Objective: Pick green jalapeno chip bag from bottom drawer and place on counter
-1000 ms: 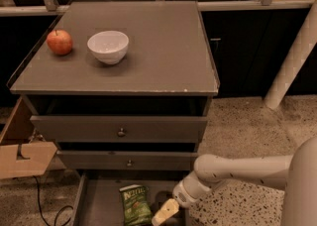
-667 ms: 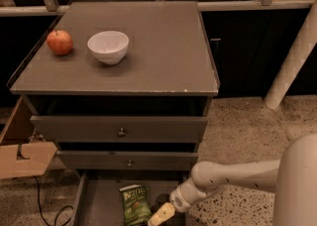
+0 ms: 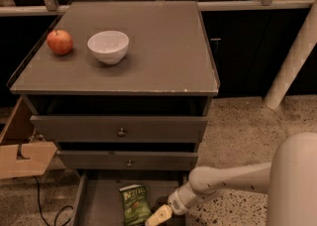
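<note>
Counter (image 3: 163, 46): grey-brown top filling the upper middle of the frame, with a pale, chipped front edge.
Apple (image 3: 60, 42): red, at the upper left of the counter.
Bowl (image 3: 108, 46): white, just right of the apple and apart from it.
Knobbed drawers (image 3: 121, 132): two below the counter; dark gaps above them hide their insides.
Bottom drawer (image 3: 99, 202): pulled out at lower centre, its front cut off by the frame's bottom edge.
Green jalapeno chip bag (image 3: 134, 202): lying flat in the bottom drawer, near its middle; the label is too blurred to read.
Gripper (image 3: 157, 216): pale yellowish tip at the bottom edge, just right of the bag's lower end and perhaps touching it. It is partly cropped, so I cannot tell whether it is open or closed.
Arm (image 3: 233, 180): white, reaching in from the lower right.
</note>
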Available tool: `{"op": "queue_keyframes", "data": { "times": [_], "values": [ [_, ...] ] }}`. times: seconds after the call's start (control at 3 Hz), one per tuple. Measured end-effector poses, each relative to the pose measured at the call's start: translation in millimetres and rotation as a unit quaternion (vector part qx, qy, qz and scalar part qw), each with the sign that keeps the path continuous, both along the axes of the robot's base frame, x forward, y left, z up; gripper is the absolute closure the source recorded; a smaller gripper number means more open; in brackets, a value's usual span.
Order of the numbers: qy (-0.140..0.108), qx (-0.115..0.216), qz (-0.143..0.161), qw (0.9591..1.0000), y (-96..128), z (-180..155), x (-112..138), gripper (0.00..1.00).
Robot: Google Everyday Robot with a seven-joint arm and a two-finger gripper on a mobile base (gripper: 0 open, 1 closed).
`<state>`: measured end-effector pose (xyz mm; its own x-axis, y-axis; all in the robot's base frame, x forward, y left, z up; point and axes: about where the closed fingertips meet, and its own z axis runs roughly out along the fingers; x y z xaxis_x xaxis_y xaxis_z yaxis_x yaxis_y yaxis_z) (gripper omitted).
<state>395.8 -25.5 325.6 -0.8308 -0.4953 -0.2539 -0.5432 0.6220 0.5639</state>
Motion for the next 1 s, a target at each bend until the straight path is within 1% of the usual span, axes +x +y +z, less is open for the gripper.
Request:
{"op": "queue_keyframes", "data": {
  "times": [0.33,0.67,1.0],
  "values": [
    [0.008,0.003,-0.015,0.9999,7,-14,4,0.00],
    [0.006,0.002,-0.040,0.9992,4,-26,14,0.00],
    [0.001,-0.008,-0.063,0.9980,5,-40,25,0.00]
  ]
}}
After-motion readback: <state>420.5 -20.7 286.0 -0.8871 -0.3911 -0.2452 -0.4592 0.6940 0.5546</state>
